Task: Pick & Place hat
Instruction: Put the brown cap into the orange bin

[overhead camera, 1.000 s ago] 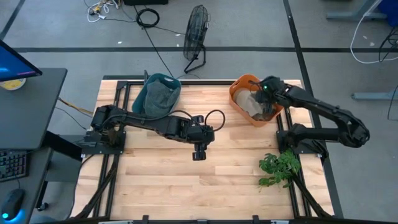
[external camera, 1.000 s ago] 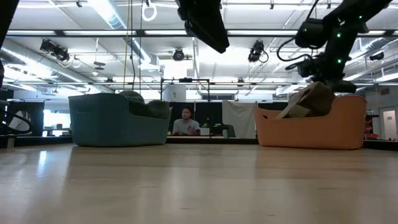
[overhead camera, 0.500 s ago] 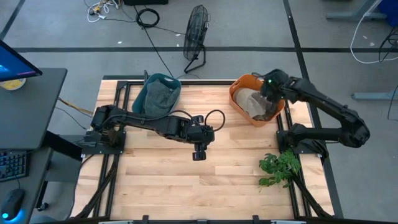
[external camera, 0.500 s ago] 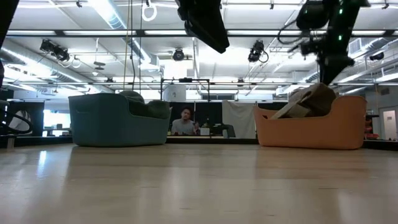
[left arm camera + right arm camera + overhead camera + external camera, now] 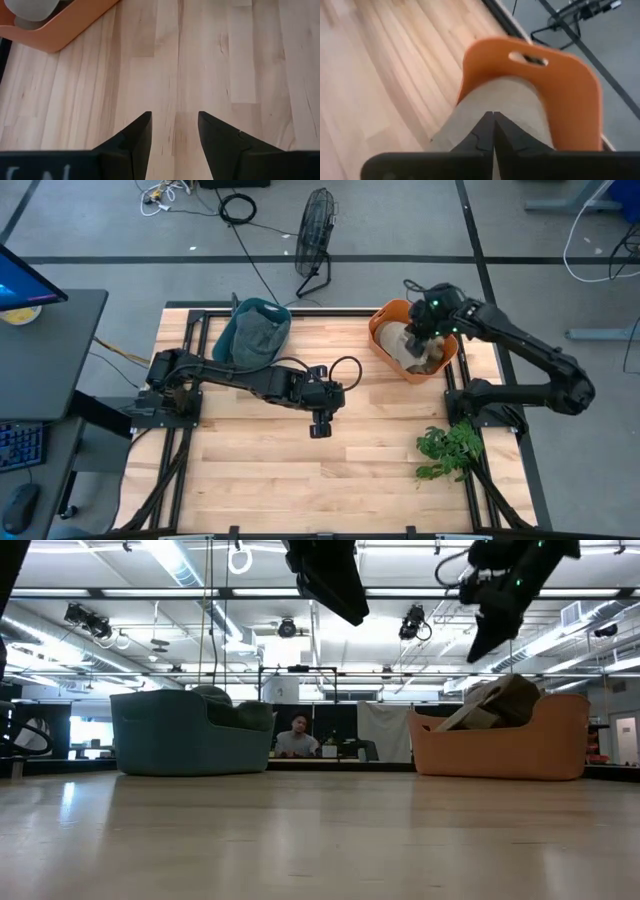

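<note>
While our right gripper (image 5: pixel 424 321) hangs clenched and empty over the orange bin (image 5: pixel 385 322), where the hat (image 5: pixel 414 350) lies, our left gripper (image 5: pixel 319 427), jaws parted, waits clear over mid-counter (image 5: pixel 250 470), likely keeping out of the way.

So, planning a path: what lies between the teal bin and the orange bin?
Only bare table between teal bin and orange bin, per the high view.
</note>
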{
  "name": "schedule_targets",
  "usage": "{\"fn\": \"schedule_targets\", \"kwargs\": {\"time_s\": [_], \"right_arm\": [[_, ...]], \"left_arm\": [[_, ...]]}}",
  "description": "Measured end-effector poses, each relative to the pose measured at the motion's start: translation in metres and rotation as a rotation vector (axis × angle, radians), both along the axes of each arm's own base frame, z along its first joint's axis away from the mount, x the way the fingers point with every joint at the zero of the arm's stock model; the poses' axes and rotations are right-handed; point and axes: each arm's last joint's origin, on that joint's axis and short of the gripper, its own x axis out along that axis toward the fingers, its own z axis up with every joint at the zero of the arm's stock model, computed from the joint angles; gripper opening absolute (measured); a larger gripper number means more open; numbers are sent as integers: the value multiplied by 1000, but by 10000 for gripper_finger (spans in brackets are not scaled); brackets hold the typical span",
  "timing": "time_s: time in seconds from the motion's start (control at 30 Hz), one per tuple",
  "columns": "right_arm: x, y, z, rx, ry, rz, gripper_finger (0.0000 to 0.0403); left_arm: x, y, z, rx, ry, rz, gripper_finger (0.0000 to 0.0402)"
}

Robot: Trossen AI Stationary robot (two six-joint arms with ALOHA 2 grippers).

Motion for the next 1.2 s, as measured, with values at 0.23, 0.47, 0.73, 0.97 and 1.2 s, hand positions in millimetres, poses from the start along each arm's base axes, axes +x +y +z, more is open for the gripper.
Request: {"fn": "schedule_targets", "kwargs": {"time_s": [0.23,0.47,0.73,0.97,1.2], "right_arm": [[2,-1,-59,107,106,-22,4],[8,-9,-73,107,164,-77,2],[15,-26,-98,164,283,-149,1],[20,-33,-114,207,349,-159,1],[19,-29,-82,179,338,-161,0]], "left_arm": [[0,0,0,0,0,0,165],[0,0,0,1,5,-1,165],[-1,0,0,2,9,-1,165],[-1,0,0,3,9,-2,165],[-1,0,0,8,10,-8,165]]}}
